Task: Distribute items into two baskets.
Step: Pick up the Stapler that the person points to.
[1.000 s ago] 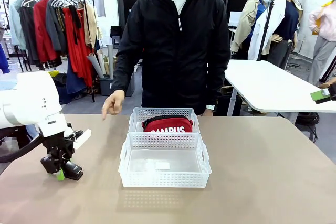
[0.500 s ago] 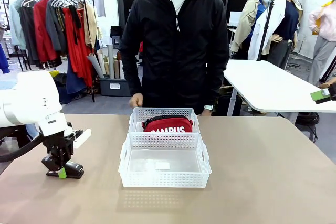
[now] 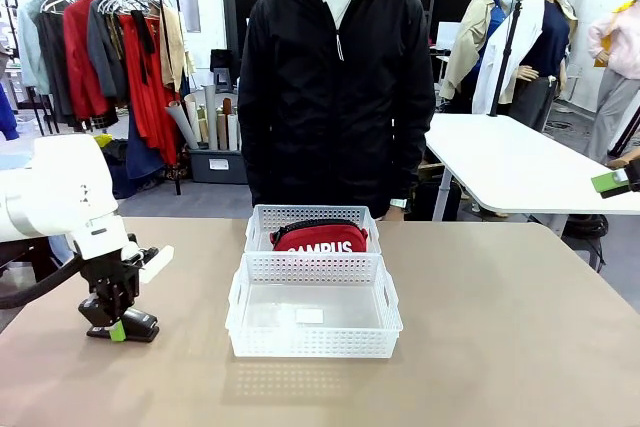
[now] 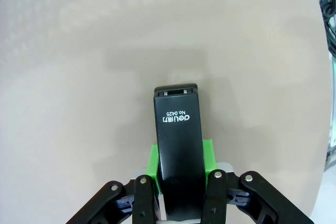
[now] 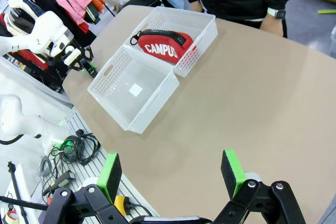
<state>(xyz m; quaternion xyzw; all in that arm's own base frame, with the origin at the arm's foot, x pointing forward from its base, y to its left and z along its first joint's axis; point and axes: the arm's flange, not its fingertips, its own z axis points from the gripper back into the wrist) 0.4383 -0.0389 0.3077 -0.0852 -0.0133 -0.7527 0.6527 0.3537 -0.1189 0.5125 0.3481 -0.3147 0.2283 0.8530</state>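
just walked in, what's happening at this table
The left arm's jaws are shut on a black stapler lying on the table, left of the near white basket, which holds no item. The red CAMPUS pouch sits in the far white basket. The right arm's jaws are open above the table; a person stands at the far side.

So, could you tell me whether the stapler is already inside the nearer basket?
No, the stapler sits on the table to the left of the nearer basket, clamped in the left gripper.
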